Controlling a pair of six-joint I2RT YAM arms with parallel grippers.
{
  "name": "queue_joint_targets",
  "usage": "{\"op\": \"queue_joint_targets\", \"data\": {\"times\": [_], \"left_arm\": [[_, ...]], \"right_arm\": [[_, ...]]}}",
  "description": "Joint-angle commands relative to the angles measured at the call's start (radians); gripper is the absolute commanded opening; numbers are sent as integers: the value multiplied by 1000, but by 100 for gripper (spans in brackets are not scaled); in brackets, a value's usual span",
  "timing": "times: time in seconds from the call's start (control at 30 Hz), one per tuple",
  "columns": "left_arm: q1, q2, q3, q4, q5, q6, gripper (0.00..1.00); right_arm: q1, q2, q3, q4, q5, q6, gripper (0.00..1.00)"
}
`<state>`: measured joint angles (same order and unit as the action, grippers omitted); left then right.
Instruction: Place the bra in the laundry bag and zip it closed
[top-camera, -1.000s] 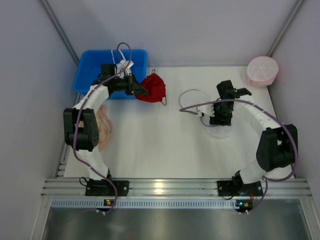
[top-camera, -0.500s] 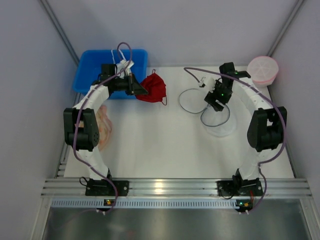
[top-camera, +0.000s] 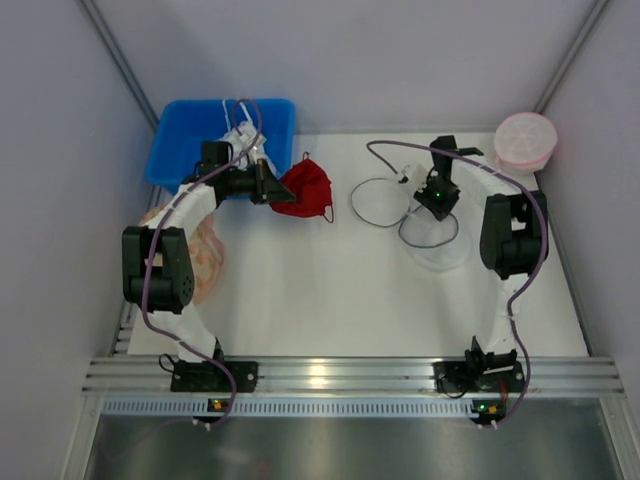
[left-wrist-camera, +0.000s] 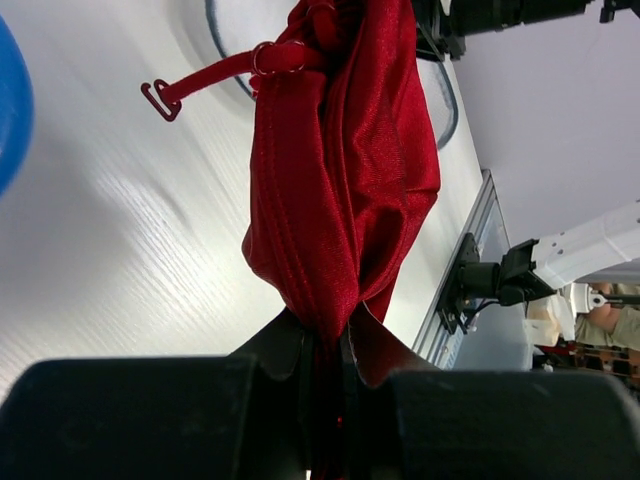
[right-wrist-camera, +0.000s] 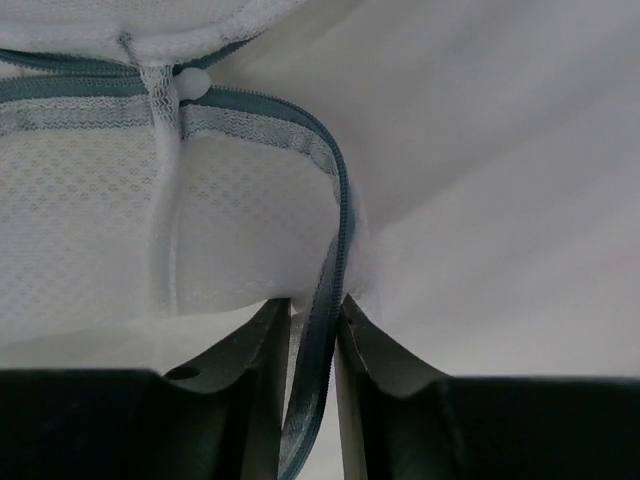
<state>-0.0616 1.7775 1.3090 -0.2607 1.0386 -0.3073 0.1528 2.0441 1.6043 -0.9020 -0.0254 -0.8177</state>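
Counting 1 bra (top-camera: 305, 188), 11 o'clock over surface (top-camera: 320, 290), L jaws clamped on its fabric; 1 laundry bag (top-camera: 432, 245), 2 o'clock, R jaws pinching its zip edge (right-wrist-camera: 335, 230); 1 blue bin (top-camera: 180, 130); 1 pink bag (top-camera: 525, 142); vs 1 s ago R jaws narrower, nearer 12 o'clock; L grip same.

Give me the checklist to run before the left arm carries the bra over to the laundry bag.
1. Hold of the left gripper on the bra: ok, clamped on the fabric.
2. Hold of the right gripper on the laundry bag: ok, pinching its zipper edge.
3. Bra over the bag: not ok; in the top view it is near the blue bin, apart from the bag.
4. Bag mouth wide enough for the bra: cannot tell.
5. Hooked strap tucked in: not ok; it trails loose and might snag.
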Motion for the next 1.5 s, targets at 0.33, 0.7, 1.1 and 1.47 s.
{"op": "queue_joint_targets", "data": {"times": [0.33,0.7,1.1,1.47], "left_arm": [[0,-148,-235,117,81,-122,0],[-17,-202,-358,117,150,-116,0],[-147,-136,-284,115,219,-27,0],[-221,-1,-269,115,279,-13,0]], "right_arm": [[240,-36,72,106,-238,-57,29],[310,-212,106,178,-240,224,72],[301,-245,-70,-12,-179,488,65],[255,-208,-104,112,-244,497,0]]}}
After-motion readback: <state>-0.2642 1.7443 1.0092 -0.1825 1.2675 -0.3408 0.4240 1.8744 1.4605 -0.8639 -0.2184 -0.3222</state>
